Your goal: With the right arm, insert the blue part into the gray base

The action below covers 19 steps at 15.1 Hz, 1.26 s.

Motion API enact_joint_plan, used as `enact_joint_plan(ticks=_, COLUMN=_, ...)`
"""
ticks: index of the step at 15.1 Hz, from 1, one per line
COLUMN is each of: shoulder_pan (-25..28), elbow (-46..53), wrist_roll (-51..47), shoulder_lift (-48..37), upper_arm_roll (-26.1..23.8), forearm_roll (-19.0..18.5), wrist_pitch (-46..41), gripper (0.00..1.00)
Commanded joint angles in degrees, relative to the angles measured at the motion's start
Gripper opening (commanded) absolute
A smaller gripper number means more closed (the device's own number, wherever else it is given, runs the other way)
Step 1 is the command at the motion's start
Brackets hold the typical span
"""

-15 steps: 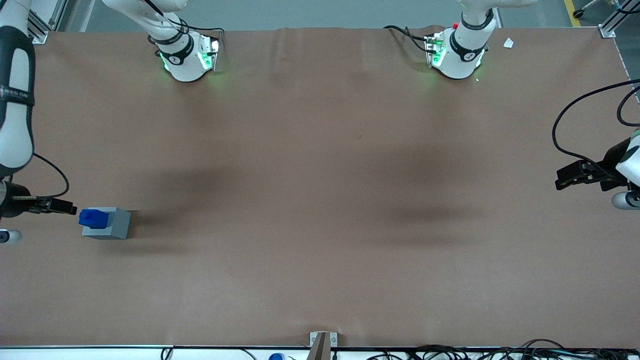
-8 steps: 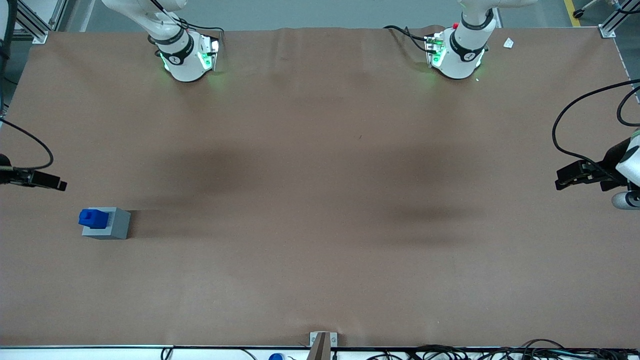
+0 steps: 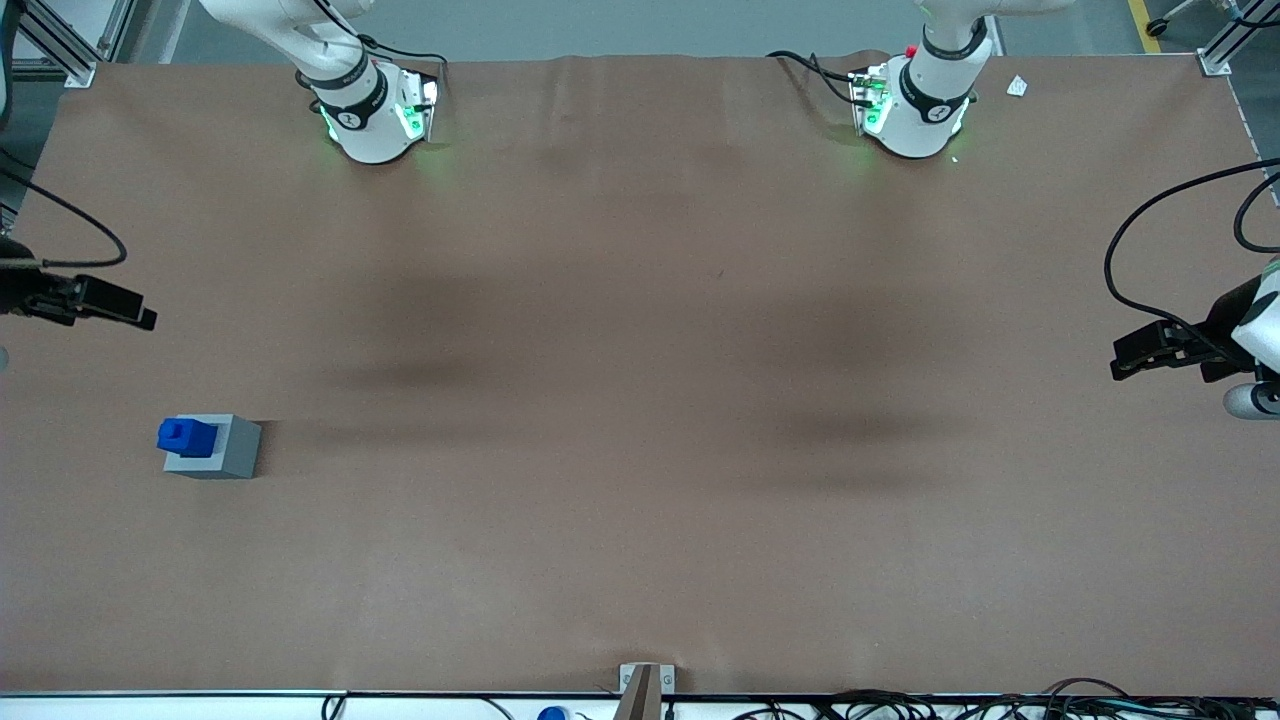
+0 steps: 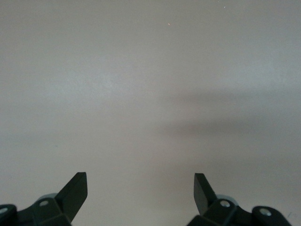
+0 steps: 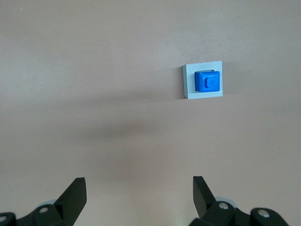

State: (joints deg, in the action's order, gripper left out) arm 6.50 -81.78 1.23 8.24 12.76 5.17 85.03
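Front and wrist views of the insertion cell. The blue part (image 3: 186, 437) sits in the socket of the gray base (image 3: 213, 447), its upper portion standing proud of the base's top face. From the right wrist camera, looking straight down, the blue part (image 5: 206, 82) fills the middle of the square gray base (image 5: 202, 80), with a small raised step visible on its top and a narrow gray border showing around it. The base rests on the brown tabletop (image 3: 640, 400), toward the working arm's end and nearer the front camera than the arm bases.

The right arm (image 3: 330, 60) reaches out of the front view at the working end; only its black hand (image 3: 140, 316) and a loop of black cable (image 3: 70, 225) reappear at the edge. The hand hangs above the tabletop, well apart from the base and farther from the front camera than it. In the right wrist view the hand (image 5: 140, 193) has its two fingers (image 5: 75, 193) spread wide, with nothing between them but bare tabletop; it holds nothing and touches neither part.

Soft dark shadows of the arms lie across the middle of the tabletop. A small metal bracket (image 3: 646, 682) sits at the tabletop's edge nearest the front camera.
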Motion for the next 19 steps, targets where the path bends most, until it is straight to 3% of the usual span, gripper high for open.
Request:
enact_joint_plan(ticks=1, shoulder_pan=2.0, elbow=-4.4, wrist_roll=-1.5, shoulder_lift=-7.4, upper_arm_roll=0.0, forearm_roll=-0.5, wrist_pitch=-1.8, gripper=1.00)
enact_joint_plan(ticks=4, shoulder_pan=4.6, elbow=-8.5, wrist_roll=-5.8, shoulder_lift=-12.7, upper_arm_roll=-0.1, forearm_roll=-1.9, wrist_pitch=-3.6, gripper=1.00)
enact_joint_plan(ticks=7, shoulder_pan=8.3, elbow=-15.9, wrist_roll=-7.3, shoulder_lift=-19.4, upper_arm_roll=-2.0, forearm_roll=-8.6, wrist_pitch=-0.6, gripper=1.00)
enact_joint_plan(ticks=19, shoulder_pan=7.5, elbow=-10.1, wrist_roll=-7.0, shoulder_lift=-17.0, upper_arm_roll=-2.2, forearm_roll=-8.0, wrist_pitch=0.2, gripper=1.00)
